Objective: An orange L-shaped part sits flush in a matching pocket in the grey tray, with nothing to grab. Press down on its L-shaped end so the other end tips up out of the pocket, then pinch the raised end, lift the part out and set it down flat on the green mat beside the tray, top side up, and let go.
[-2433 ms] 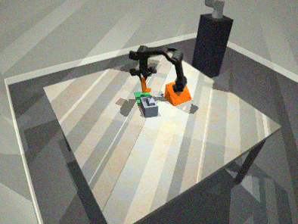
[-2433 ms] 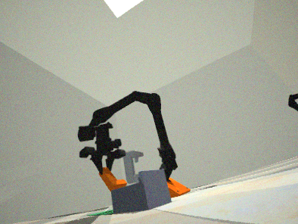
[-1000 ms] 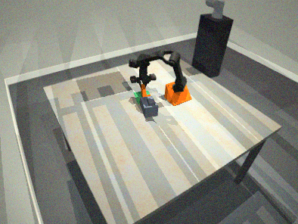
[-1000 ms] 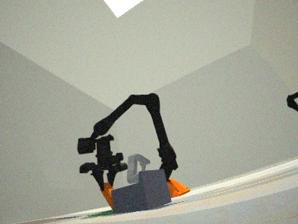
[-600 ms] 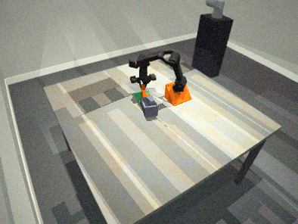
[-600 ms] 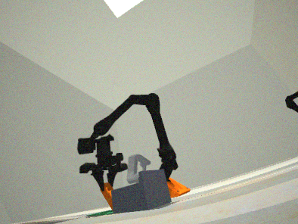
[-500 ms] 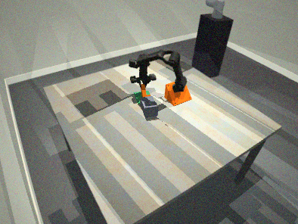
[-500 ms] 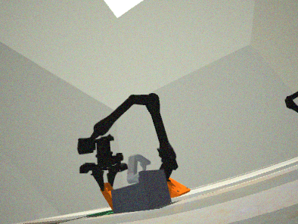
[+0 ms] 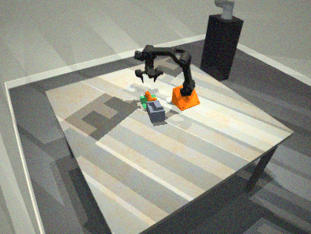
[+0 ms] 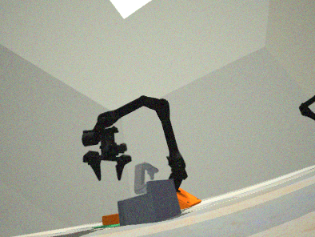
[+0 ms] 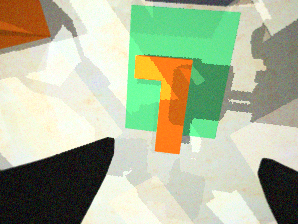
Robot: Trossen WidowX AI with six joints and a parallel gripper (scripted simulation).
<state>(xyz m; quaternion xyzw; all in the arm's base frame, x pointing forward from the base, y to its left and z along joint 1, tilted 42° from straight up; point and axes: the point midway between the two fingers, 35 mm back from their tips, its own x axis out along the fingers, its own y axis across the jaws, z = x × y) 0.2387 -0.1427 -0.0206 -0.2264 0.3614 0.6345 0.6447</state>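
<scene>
The orange L-shaped part (image 9: 150,96) (image 10: 110,219) (image 11: 172,110) lies flat on the green mat (image 9: 143,102) (image 11: 142,110), a broad face up. Its short leg is on the mat, and the tip of its long leg reaches past the mat's edge in the wrist view. Whether that face is its top side I cannot tell. The grey tray (image 9: 156,115) (image 10: 149,206) stands beside the mat, its pocket empty in the top view. My gripper (image 9: 148,81) (image 10: 109,179) (image 11: 184,155) is open and empty, well above the part, pointing down.
The arm's orange base (image 9: 185,100) (image 10: 189,200) (image 11: 20,25) stands close to the tray and mat. A black pedestal (image 9: 222,47) with a grey object on top stands behind the table.
</scene>
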